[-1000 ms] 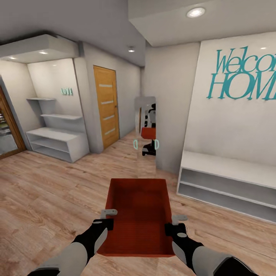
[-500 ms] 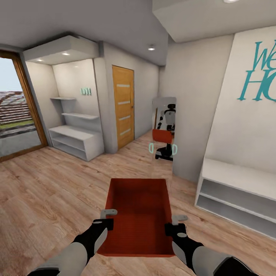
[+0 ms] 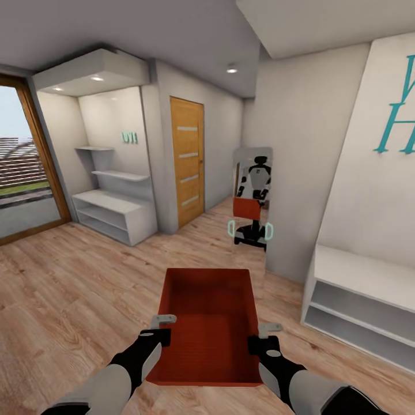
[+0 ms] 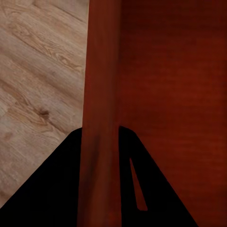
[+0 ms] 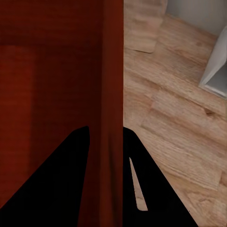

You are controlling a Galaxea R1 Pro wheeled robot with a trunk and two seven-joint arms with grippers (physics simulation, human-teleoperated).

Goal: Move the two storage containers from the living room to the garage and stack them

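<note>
- At the lower centre of the head frame, the orange-red rectangular open-topped storage container [image 3: 208, 328] hangs level above the light wood plank floor [image 3: 69, 288], its open top up and nothing inside it.
- My left gripper [image 3: 163, 327] is clamped on the container's left wall; in the left wrist view one dark finger [image 4: 61, 189] sits outside that wall [image 4: 100, 94] and the other inside it.
- My right gripper [image 3: 263, 338] is clamped on the right wall in the same way; in the right wrist view the wall [image 5: 111, 85] runs between my two dark fingers [image 5: 156, 189].
- At middle right of the head frame, a tall narrow mirror [image 3: 252, 207] leans on the pale wall and reflects my body with the red bin.
- An orange wooden door [image 3: 187, 161] stands left of the mirror.
- White open shelving [image 3: 112, 202] fills the alcove at middle left.
- A low white bench shelf [image 3: 360, 300] sits at right under teal wall lettering [image 3: 400, 124].
</note>
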